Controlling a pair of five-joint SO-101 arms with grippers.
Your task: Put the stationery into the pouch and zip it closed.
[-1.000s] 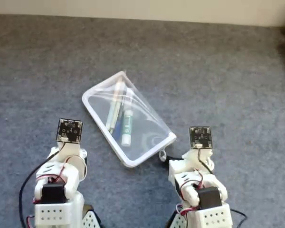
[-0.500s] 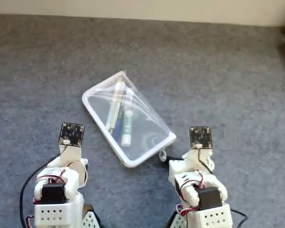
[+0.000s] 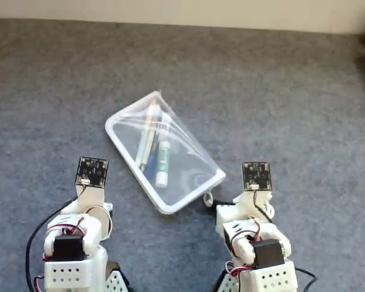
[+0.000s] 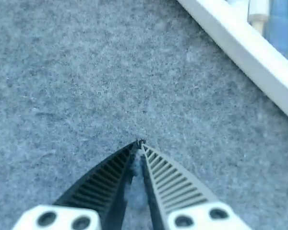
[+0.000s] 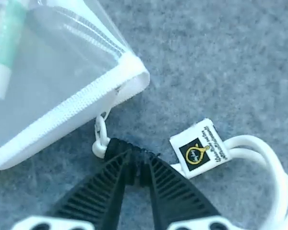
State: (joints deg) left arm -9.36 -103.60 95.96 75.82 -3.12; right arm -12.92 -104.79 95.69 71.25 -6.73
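Right gripper (image 5: 137, 162): I find its jaws closed on the small black pull tab (image 5: 129, 146), which hangs by a white ring (image 5: 101, 136) from the near-right corner of the clear plastic pouch with white zip edging (image 5: 77, 103). A looped white cord with a printed label (image 5: 199, 148) lies just beside the tab, to the right.

Left gripper (image 4: 140, 143): jaws closed on nothing, tips low over the grey carpeted table top (image 4: 62, 72), near the pouch's near-left edge but apart from it.

The pouch lies slanted at the middle of the table, between the two arms. Inside it I see a green-and-white tube (image 3: 163, 161) and slim pens (image 3: 147, 143); no stationery lies loose outside.

Assessment: loading is done. The zip line looks run through to the corner, so closure appears complete or nearly so. What remains, in my judgement, is letting go of the tab.
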